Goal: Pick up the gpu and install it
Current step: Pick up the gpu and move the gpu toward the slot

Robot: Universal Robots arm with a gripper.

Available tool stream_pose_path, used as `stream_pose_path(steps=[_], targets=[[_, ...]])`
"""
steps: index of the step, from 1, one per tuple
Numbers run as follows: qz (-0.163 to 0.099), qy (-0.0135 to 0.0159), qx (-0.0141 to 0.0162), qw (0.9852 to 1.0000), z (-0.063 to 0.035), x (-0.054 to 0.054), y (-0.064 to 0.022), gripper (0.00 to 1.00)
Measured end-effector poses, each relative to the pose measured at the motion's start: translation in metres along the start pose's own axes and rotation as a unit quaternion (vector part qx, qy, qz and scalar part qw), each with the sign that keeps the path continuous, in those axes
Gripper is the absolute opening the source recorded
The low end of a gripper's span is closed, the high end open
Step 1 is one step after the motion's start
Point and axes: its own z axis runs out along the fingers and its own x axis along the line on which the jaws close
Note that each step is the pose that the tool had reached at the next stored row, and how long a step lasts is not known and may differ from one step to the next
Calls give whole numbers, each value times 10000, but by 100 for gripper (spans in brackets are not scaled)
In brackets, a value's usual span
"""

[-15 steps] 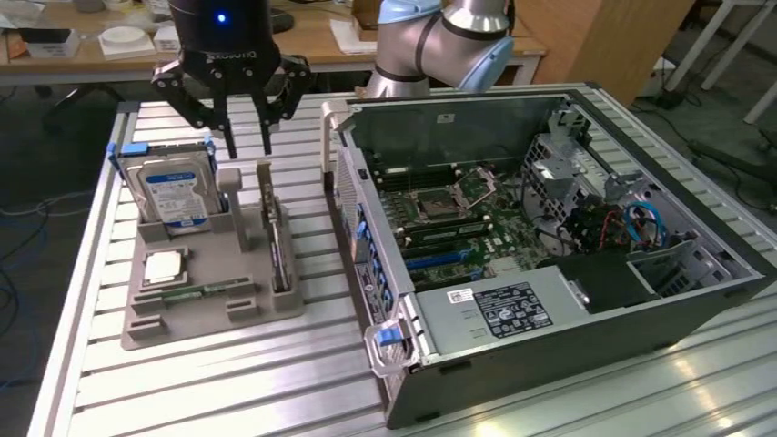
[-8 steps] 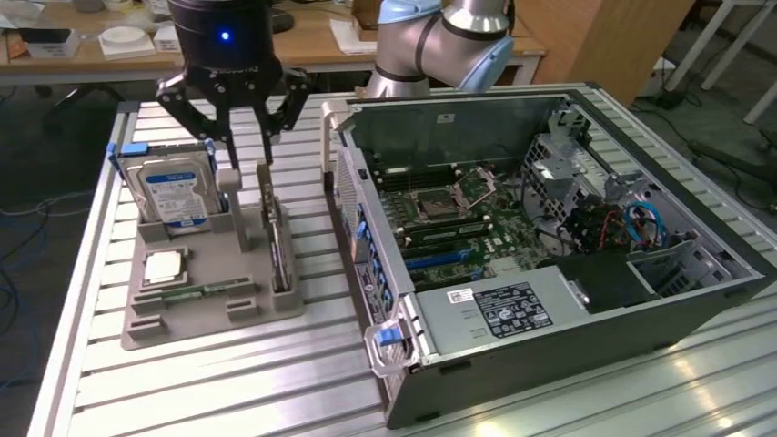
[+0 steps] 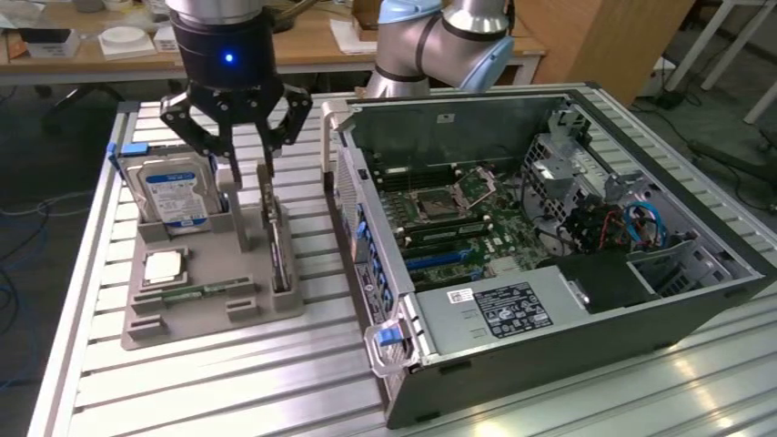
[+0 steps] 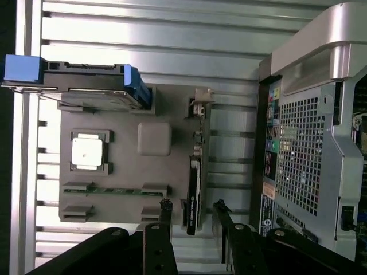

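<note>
Scene: a slatted metal worktop (image 3: 218,391) holds a grey parts tray (image 3: 206,319) in the exterior view's left half. An open computer case (image 3: 461,123) lies on its side and takes up the right half.
Pincer: the pincer (image 3: 249,177) hangs from the upper left of the exterior frame, with a blue light on its black body. Its two black fingers (image 3: 231,173) are spread wide and hold nothing.
Gpu: the gpu (image 3: 280,250) is a thin dark card standing on its long edge in a slot along the tray's side nearest the case. It is left of centre in the exterior frame and is not yet installed.
Pincer and gpu: in the wrist view the pincer (image 4: 193,209) has one fingertip on each side of one end of the gpu (image 4: 195,172), with a gap showing on both sides. The card's grey metal bracket is at the opposite end.
Hard drive: a silver hard drive (image 3: 170,191) with a blue label stands upright at the tray's far end, at the exterior view's left.
Processor: a square silver processor (image 3: 164,267) lies flat in a tray pocket, below the hard drive in the exterior frame.
Memory stick: a small green memory stick (image 3: 200,293) lies in a slot just below the processor.
Case interior: a green motherboard (image 3: 474,218) with an empty processor socket is at centre right of the exterior frame.
</note>
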Motion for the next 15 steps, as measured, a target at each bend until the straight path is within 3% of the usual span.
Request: stream_pose_path(steps=[15], targets=[[8,-1,0,10000,272,6,-27,42]])
